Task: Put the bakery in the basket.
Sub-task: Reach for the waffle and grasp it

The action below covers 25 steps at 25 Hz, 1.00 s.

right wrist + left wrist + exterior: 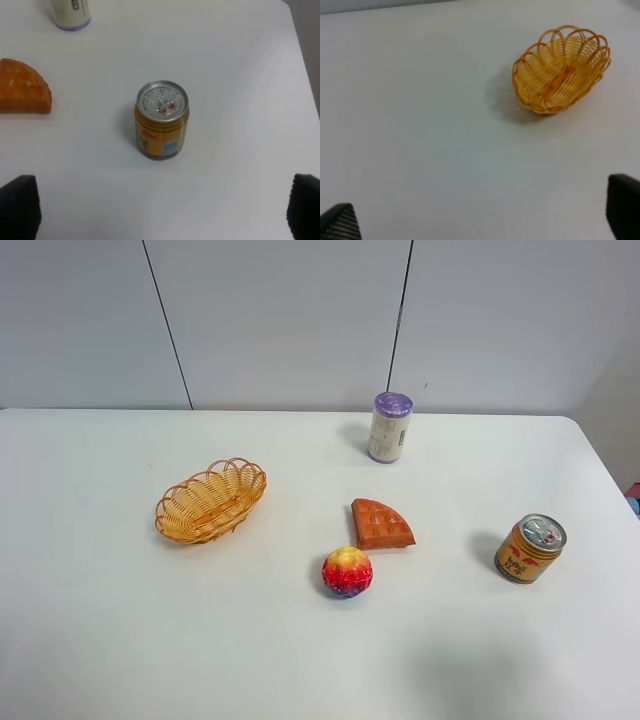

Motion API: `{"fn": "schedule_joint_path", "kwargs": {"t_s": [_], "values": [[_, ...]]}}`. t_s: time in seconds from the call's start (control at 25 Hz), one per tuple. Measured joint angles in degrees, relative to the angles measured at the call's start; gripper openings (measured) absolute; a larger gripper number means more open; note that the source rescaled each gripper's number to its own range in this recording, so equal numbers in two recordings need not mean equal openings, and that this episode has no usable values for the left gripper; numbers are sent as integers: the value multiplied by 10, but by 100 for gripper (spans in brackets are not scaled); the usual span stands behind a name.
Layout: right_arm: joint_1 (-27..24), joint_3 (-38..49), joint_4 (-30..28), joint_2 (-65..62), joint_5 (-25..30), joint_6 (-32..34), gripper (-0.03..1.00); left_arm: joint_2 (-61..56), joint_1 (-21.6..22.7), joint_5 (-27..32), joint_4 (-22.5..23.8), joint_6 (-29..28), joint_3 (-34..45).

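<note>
1. Desk: white, flat, bearing everything below. Slick-looking, so likely to let light items slide when pushed.

2. Left hand: released, fingers spread wide, nothing held. Hovering above bare desk, with the basket ahead of it.

3. Right hand: released, fingers spread wide, nothing held. Hovering over the can, with the wedge off to one side at the wrist view's edge.

4. Wicker basket: golden-orange oval with a scalloped rim, empty, on the left half of the desk. Hazards: shifting or tipping if the rim is struck on the way in; the wedge catching on the loops and ending half in, half out.

5. Purple-lidded canister: upright, behind the wedge, towards the wall. Small risk, only from a high sweeping reach.

6. Gold drink can: upright, right of the wedge, well apart from it. Hazard: toppling if the right hand moves sideways without lifting clear.

7. Waffle wedge: the task item, flat on the desk near centre, well apart from the basket, not yet grasped. Hazards: low profile, so fingers scraping the desk or skating over the top; slipping out during the carry across.

8. Textured ball: red, yellow and purple, just beside the wedge's near corner. Hazards: rolling off at the slightest nudge; being picked by mistake.
</note>
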Motion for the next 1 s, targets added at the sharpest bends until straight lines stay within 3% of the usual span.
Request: {"fn": "schedule_joint_path", "kwargs": {"t_s": [0.88,1.0], "values": [[0,-1,1,2,0,0,100,0,0,0,0,0,0],[0,-29,1,51,-8,1,100,0,0,0,0,0,0]]}}
